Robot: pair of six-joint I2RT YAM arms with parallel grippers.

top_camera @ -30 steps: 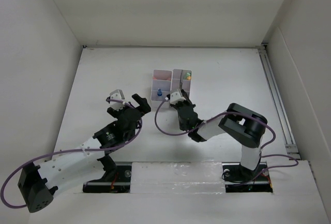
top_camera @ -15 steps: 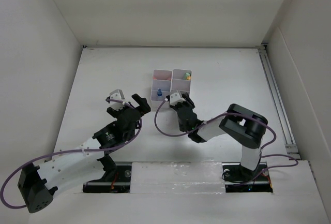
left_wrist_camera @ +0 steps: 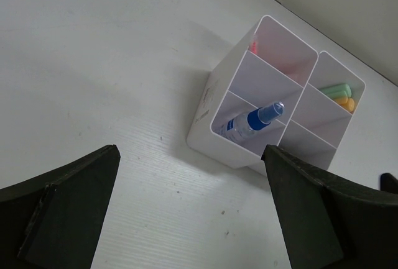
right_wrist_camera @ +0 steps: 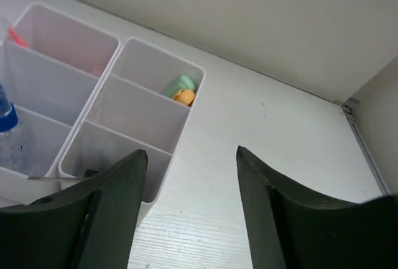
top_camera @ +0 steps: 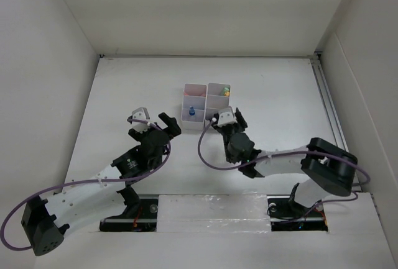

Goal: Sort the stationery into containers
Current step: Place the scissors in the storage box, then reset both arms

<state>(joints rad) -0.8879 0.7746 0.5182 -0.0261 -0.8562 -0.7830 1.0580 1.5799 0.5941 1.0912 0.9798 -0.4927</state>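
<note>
The containers are a white organizer of small open compartments at mid-table. In the left wrist view the containers hold a clear blue-capped bottle in the near left cell, a pink pen at the far left, and a light green marker at the far right. My left gripper hangs open to the organizer's left, with bare table between its fingers. My right gripper is open and empty beside the organizer's near right corner. A dark bit shows in the near right cell.
White walls enclose the table on three sides. A metal rail runs along the right edge. Purple cables loop from both wrists. An orange piece lies by the green marker.
My right gripper has opened from shut and risen beside the organizer, its arm swinging out rightward. The left arm has not moved.
</note>
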